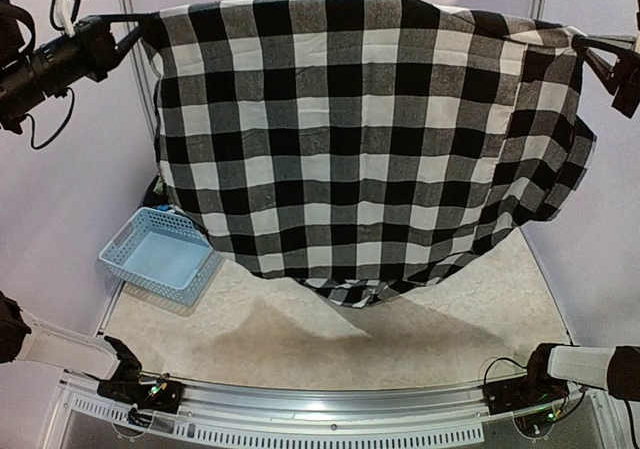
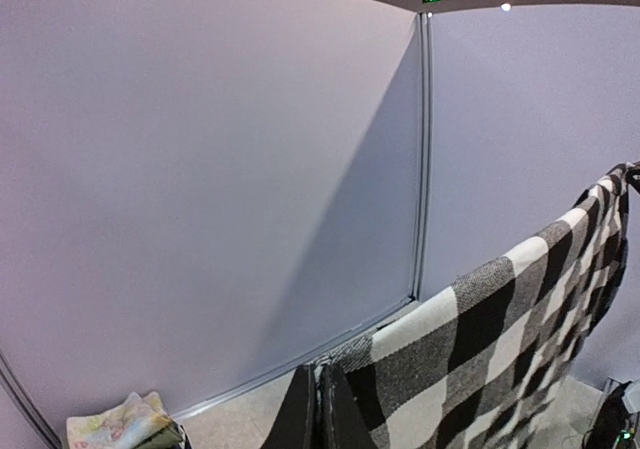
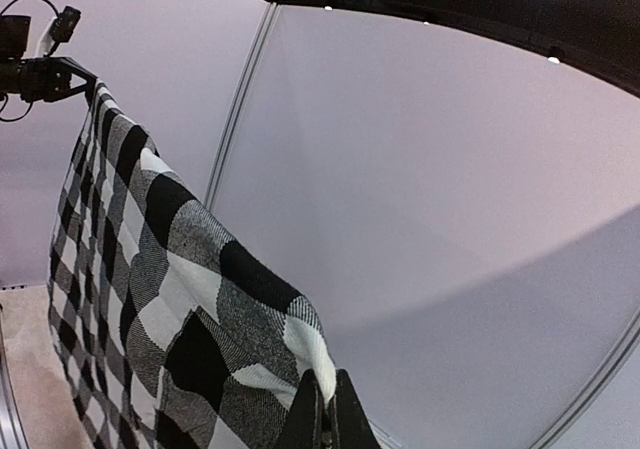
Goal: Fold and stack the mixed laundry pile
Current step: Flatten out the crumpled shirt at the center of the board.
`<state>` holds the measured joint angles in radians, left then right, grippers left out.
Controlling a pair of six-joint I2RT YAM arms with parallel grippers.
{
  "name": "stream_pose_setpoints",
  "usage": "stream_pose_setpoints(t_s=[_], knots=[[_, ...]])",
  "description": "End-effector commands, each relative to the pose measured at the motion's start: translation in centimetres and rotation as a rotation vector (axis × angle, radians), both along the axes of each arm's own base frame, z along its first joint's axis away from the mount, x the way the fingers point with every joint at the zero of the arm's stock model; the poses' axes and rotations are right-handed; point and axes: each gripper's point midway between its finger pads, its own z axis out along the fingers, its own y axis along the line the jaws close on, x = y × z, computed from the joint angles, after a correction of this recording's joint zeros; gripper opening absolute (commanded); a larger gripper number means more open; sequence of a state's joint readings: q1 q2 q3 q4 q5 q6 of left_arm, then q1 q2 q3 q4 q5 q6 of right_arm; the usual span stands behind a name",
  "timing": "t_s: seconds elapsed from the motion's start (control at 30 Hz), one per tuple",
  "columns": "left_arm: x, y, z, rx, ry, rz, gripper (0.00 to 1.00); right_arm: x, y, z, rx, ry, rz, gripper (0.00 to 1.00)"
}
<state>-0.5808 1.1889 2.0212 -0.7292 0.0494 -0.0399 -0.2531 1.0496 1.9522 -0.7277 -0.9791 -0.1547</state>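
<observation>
Top external: checked shirt (image 1: 370, 139), top corners clamped in left claw (image 1: 146, 19), right claw (image 1: 583, 42).

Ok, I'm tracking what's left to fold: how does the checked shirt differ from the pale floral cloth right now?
The checked shirt is black-and-white squares; the floral cloth is pale yellow-green with a faint print. The shirt hangs spread wide in the air, pinched by the left gripper and right gripper; the floral cloth lies crumpled low down, unheld. Both are soft fabric.

High rear view facing forward, wrist views close, sharing checked shirt (image 1: 360, 139)
</observation>
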Motion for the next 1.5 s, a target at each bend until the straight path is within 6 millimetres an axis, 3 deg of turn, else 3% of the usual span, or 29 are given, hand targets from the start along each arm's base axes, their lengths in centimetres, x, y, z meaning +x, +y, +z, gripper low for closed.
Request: stream_pose_setpoints(t_s=[0.0,0.13,0.23,0.53,0.63,0.7,0.83,0.97,1.13,1.37,1.47], knots=[[2.6,1.5,0.9,0.056,-0.032,0.178,0.0,2.5,-2.5,1.2,0.053,-0.007,-0.137,0.0],[7.4,1.5,-1.3,0.194,-0.019,0.343,0.0,6.6,-4.5,-0.2,0.067,0.053,-0.205,0.0],[11.6,1.3,-3.8,0.276,0.019,0.455,0.0,10.9,-6.3,-2.4,0.077,0.121,-0.249,0.0],[22.7,-0.5,-9.8,0.34,0.126,0.536,0.0,21.0,-9.3,-9.0,0.132,0.28,-0.259,0.0],[25.2,-0.8,-10.6,0.303,0.149,0.536,0.0,23.4,-10.3,-9.8,0.145,0.287,-0.275,0.0],[25.8,-0.9,-9.8,0.278,0.137,0.538,0.0,24.8,-10.8,-9.8,0.153,0.283,-0.283,0.0],[24.5,-0.7,-6.7,0.199,0.089,0.52,0.0,25.4,-10.9,-7.4,0.176,0.24,-0.277,0.0],[20.9,0.2,-3.2,0.126,0.043,0.482,0.0,23.5,-9.9,-4.9,0.179,0.197,-0.236,0.0],[14.2,1.3,1.5,0.053,-0.061,0.414,0.0,17.7,-7.4,-2.2,0.148,0.122,-0.169,0.0],[5.1,3.4,5.2,0.003,-0.176,0.354,0.0,7.4,-3.7,1.2,0.1,0.007,-0.111,0.0],[2.7,4.5,6.3,-0.015,-0.208,0.345,0.0,4.0,-2.7,3.2,0.077,-0.063,-0.111,0.0]])
